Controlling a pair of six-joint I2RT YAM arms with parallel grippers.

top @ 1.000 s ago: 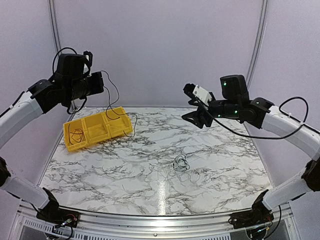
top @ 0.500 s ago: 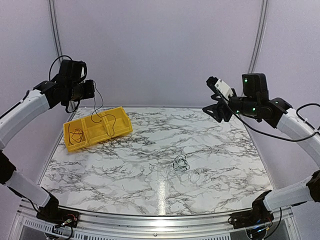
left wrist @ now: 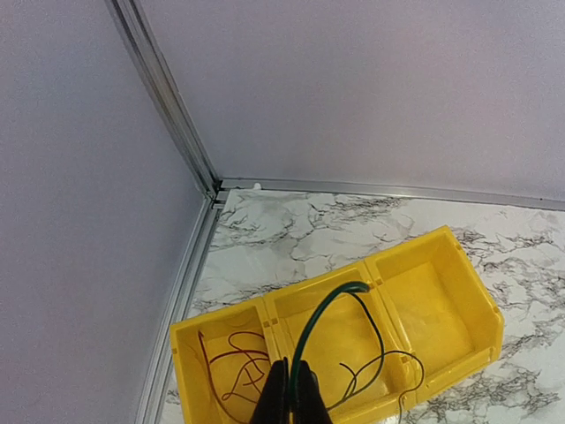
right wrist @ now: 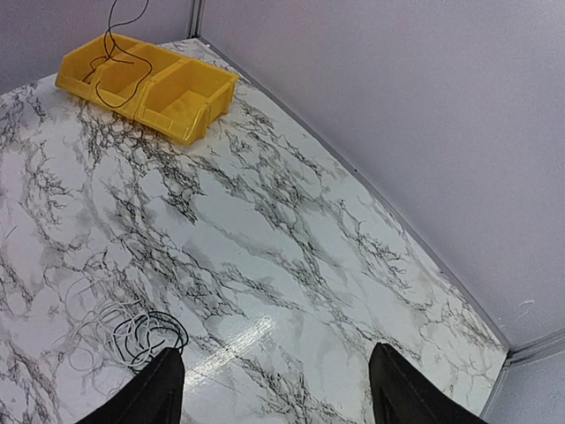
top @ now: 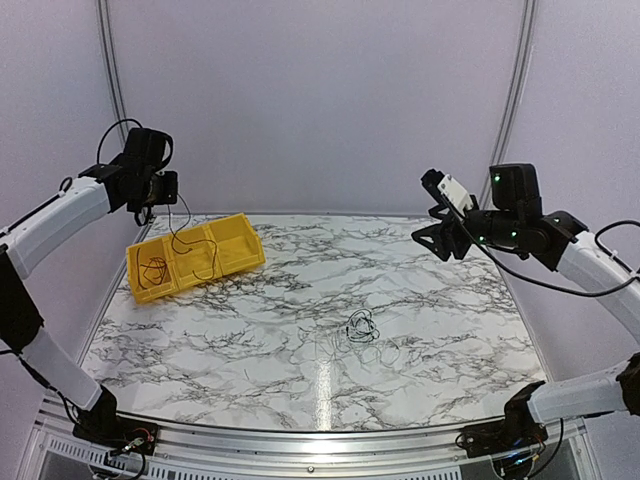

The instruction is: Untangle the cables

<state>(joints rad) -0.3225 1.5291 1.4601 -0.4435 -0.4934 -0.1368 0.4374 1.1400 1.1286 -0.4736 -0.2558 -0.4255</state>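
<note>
My left gripper [left wrist: 295,397] is shut on a thin green cable [left wrist: 328,309], held high above a yellow three-compartment bin [top: 243,258]. The cable loops down into the middle compartment [left wrist: 349,353] and shows as a dark hanging wire in the top view [top: 180,235]. A reddish-brown wire [left wrist: 231,371] lies in the left compartment. A small tangle of black and pale wires [top: 362,328] lies mid-table; it also shows in the right wrist view [right wrist: 124,331]. My right gripper [right wrist: 274,389] is open and empty, high over the right side of the table, also in the top view [top: 438,243].
The yellow bin [left wrist: 463,291] sits at the table's far left near the corner rail [left wrist: 190,146]. Its right compartment [left wrist: 424,305] has no cable lying in it. Pale walls enclose the marble table [top: 300,400] on the back and sides.
My left arm has swung left and back, carrying the cable from over the bin's right end to over the middle compartment. My right arm has pulled back to the right.
</note>
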